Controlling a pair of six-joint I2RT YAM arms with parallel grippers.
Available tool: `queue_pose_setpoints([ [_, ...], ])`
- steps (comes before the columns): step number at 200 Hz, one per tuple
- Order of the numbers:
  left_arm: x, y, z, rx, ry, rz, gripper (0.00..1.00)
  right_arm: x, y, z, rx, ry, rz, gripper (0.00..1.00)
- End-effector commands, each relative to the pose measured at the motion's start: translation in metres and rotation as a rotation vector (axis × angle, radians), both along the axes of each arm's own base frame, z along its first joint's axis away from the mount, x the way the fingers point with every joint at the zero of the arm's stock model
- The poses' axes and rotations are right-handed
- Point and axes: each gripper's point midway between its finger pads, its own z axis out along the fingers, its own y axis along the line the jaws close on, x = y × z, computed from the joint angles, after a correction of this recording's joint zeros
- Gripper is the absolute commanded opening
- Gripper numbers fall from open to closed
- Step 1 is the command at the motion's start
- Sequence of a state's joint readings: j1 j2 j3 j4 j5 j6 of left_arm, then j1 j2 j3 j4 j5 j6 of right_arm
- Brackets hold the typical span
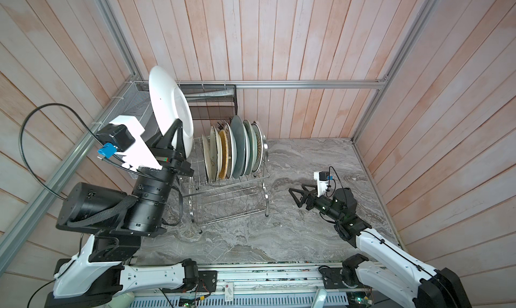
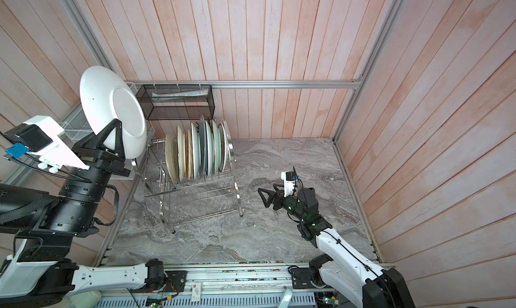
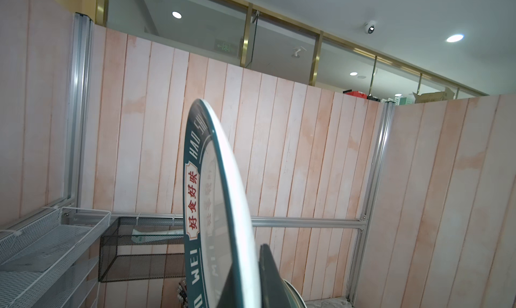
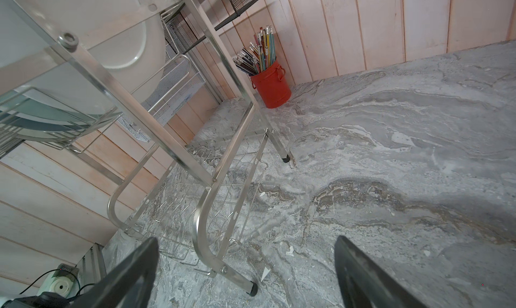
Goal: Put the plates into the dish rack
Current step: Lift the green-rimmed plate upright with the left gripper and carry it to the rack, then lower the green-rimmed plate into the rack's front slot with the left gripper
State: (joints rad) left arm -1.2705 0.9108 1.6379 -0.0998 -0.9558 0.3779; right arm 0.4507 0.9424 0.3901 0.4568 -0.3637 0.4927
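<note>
Nearly done, I judge: about seven plates (image 1: pixel 238 148) stand on edge in the upper tier of the dish rack (image 1: pixel 223 206), packed toward its right end. No loose plate shows on the worktop (image 1: pixel 307 158) in both top views. One white plate (image 1: pixel 164 97) is not yet racked. The left gripper (image 1: pixel 176 126) pinches its lower rim and holds it upright in the air, above and just left of the rack's bare left slots. The lower tier is empty.

The held plate's back is glossy white with a raised foot ring, and the left wrist view shows a dark teal lettered band on its face. The racked ones look like glazed ceramic, bar a woven yellow disc (image 1: pixel 222 153), though edge-on that is hard to confirm. The rack is shiny steel wire with arched tubular ends. The right gripper (image 1: pixel 294 198) gapes wide and empty, low over the grey marbled worktop.
</note>
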Motion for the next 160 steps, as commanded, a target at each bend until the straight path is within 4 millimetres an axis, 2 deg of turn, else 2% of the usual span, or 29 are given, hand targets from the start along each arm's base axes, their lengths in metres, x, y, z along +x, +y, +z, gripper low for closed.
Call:
queue_pose_setpoints([
  [1, 0.006, 0.000, -0.019, 0.029, 0.087, 0.018, 0.00, -0.002, 0.001, 0.000, 0.002, -0.028, 0.003, 0.98],
  [49, 0.017, -0.016, -0.056, 0.076, 0.188, 0.051, 0.00, -0.003, 0.003, -0.002, 0.004, -0.020, 0.011, 0.98],
  [74, 0.029, -0.028, -0.064, 0.121, 0.198, 0.049, 0.00, -0.004, 0.005, -0.005, 0.001, -0.013, 0.022, 0.98],
  [98, 0.052, -0.030, -0.063, 0.117, 0.228, 0.026, 0.00, -0.004, 0.008, -0.009, -0.002, -0.006, 0.030, 0.98],
  [133, 0.099, -0.013, -0.056, 0.080, 0.277, 0.038, 0.00, -0.004, 0.008, -0.013, -0.013, 0.003, 0.031, 0.98],
  [160, 0.125, -0.003, -0.068, 0.048, 0.344, -0.011, 0.00, -0.005, 0.006, -0.017, -0.021, 0.009, 0.019, 0.98],
])
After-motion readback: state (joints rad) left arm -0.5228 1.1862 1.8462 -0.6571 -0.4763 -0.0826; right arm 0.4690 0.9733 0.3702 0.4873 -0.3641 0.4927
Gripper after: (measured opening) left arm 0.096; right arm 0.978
